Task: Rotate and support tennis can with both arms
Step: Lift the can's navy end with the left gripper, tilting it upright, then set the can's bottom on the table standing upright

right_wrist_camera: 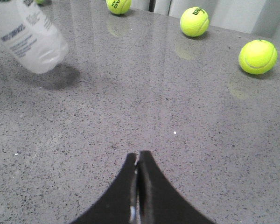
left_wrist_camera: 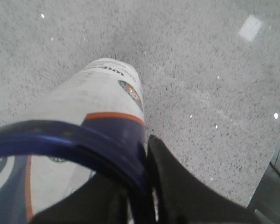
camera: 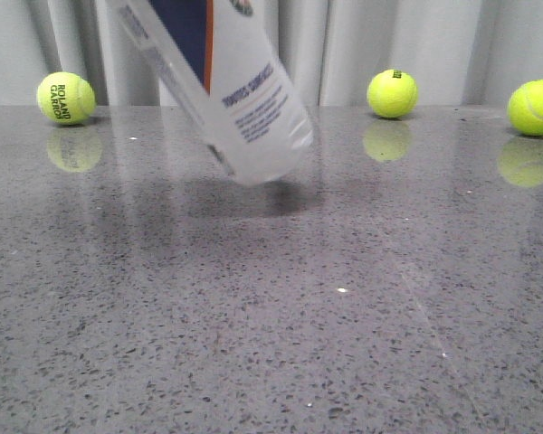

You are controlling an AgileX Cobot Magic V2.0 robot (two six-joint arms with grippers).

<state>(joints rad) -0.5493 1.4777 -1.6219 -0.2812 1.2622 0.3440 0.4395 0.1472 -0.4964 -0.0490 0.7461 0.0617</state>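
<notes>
Clear plastic tennis can (camera: 231, 86) hangs tilted above the speckled grey counter (camera: 271, 316), clamped at its blue rim by our left gripper (left_wrist_camera: 130, 205); our right gripper (right_wrist_camera: 139, 186), fingers pressed together, should open before supporting the base.

Grey speckled stone tabletop (camera: 281, 325), polished, glossy, fills most of front view from 3 through 6 to 9 o'clock. Surface mirrors objects standing at far edge and carries soft shadow near centre. Small bright light glints scattered on stone; square pale reflection (left_wrist_camera: 250, 27) at 1 o'clock in left wrist view. Behind table, at 12 o'clock, pale grey-white curtain (camera: 344, 45) in vertical folds spans full width. Lighting even, diffuse, cool.
</notes>
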